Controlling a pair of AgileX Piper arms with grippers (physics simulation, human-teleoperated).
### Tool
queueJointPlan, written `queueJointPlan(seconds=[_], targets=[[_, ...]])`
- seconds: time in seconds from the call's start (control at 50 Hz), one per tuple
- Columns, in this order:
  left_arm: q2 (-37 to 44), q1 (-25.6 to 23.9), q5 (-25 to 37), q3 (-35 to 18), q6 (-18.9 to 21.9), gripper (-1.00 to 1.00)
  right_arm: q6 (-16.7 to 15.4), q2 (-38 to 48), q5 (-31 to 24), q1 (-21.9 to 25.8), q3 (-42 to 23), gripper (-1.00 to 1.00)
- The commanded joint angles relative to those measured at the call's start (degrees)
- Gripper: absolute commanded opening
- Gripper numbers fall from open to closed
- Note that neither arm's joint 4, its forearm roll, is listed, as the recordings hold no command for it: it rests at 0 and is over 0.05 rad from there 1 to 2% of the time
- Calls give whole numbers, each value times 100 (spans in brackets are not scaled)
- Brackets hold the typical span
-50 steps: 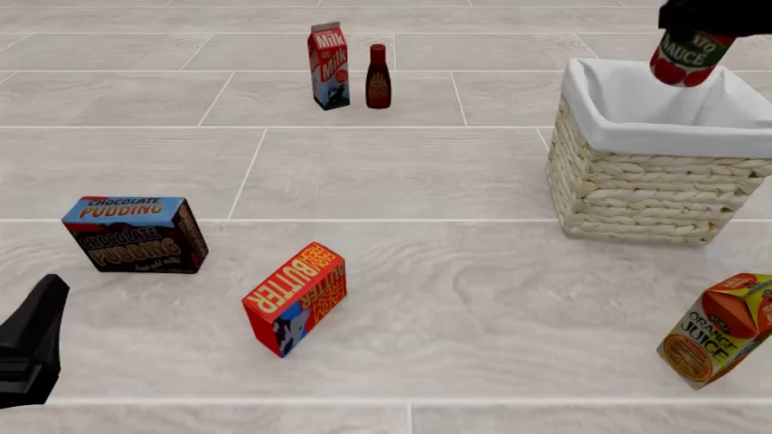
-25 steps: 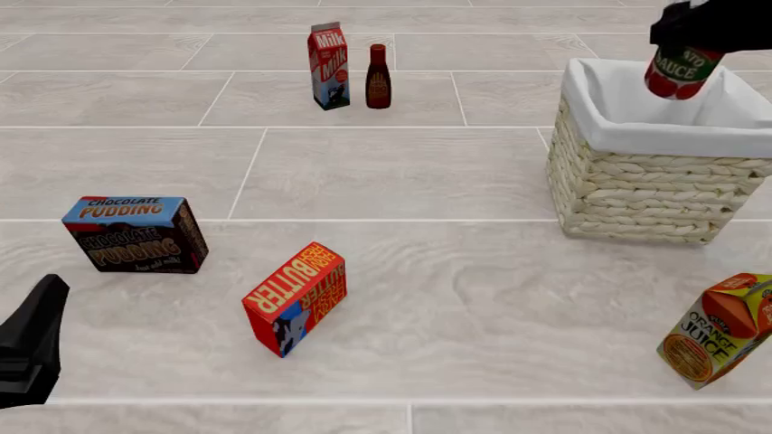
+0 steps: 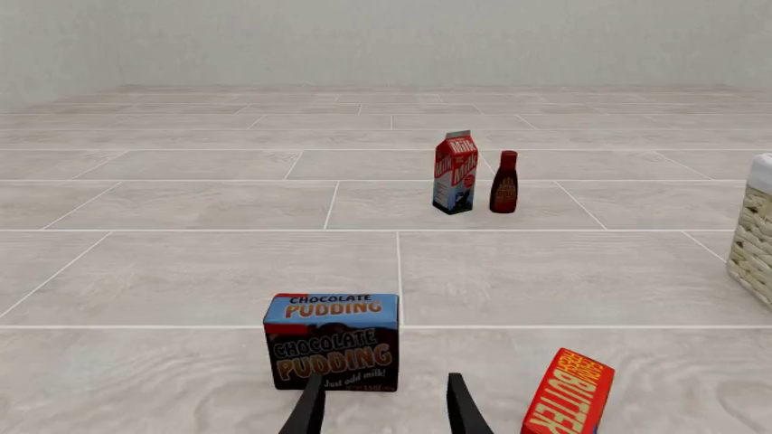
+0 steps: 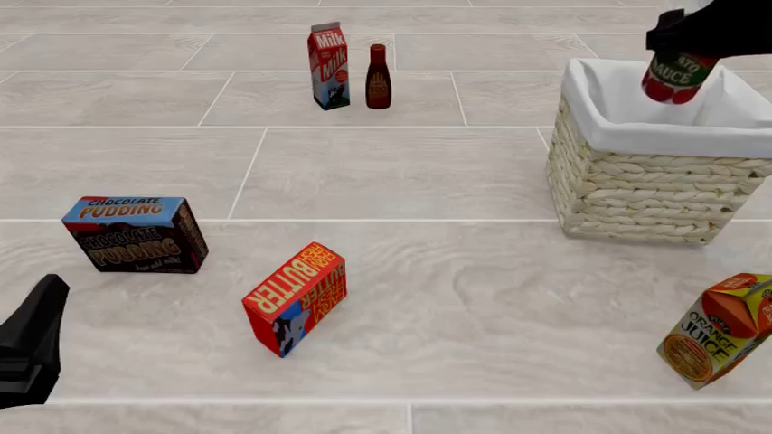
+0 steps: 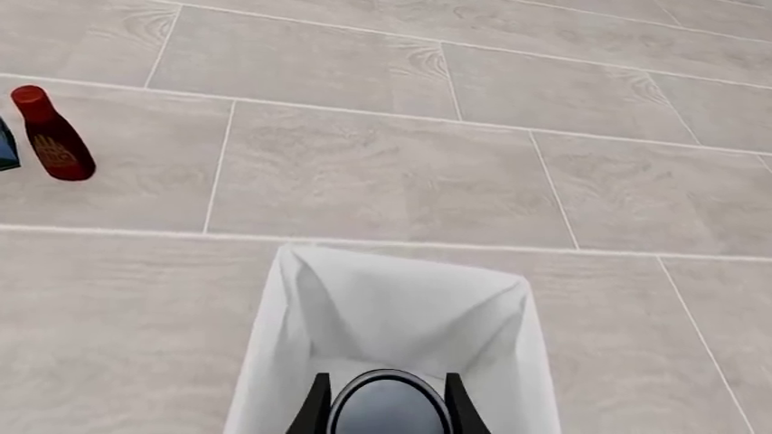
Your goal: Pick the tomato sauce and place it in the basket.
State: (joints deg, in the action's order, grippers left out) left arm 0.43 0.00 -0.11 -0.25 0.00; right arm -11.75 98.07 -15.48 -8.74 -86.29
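Two arms are at work, and only one has anything in hand. At the lower left edge of the front view, the left gripper (image 4: 31,348) sits low by the floor tiles; in its own wrist view the two dark fingers (image 3: 306,411) stand apart with nothing between them, released. Just above and right of it lies the chocolate pudding box (image 4: 133,233), upright on its side. Toward the lower centre, the red butter box (image 4: 296,297) lies diagonally on its long side. At the top centre, the milk carton (image 4: 328,66) and the dark red bottle (image 4: 378,77) stand just beside each other, both upright. Further right, the basket (image 4: 639,194) occupies the upper right, its white liner folded over the rim. At the top right corner the right gripper (image 4: 700,32) is clenched on the tomato sauce (image 4: 678,74), which hangs slightly tilted over the basket's far right part, its lower end dipping below the liner's rim. The right wrist view shows the can's grey top held between the fingers, above the liner. At the lower right, the orange juice carton (image 4: 718,330) leans to one side.
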Motion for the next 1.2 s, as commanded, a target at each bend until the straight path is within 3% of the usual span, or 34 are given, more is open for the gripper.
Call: queueJointPlan(seconds=[0.02, 1.2], targets=[[0, 0, 0, 0, 0, 100, 113, 120, 14, -9, -87, -100], [0, 0, 0, 0, 0, 100, 26, 704, -25, -129, -541, -100]])
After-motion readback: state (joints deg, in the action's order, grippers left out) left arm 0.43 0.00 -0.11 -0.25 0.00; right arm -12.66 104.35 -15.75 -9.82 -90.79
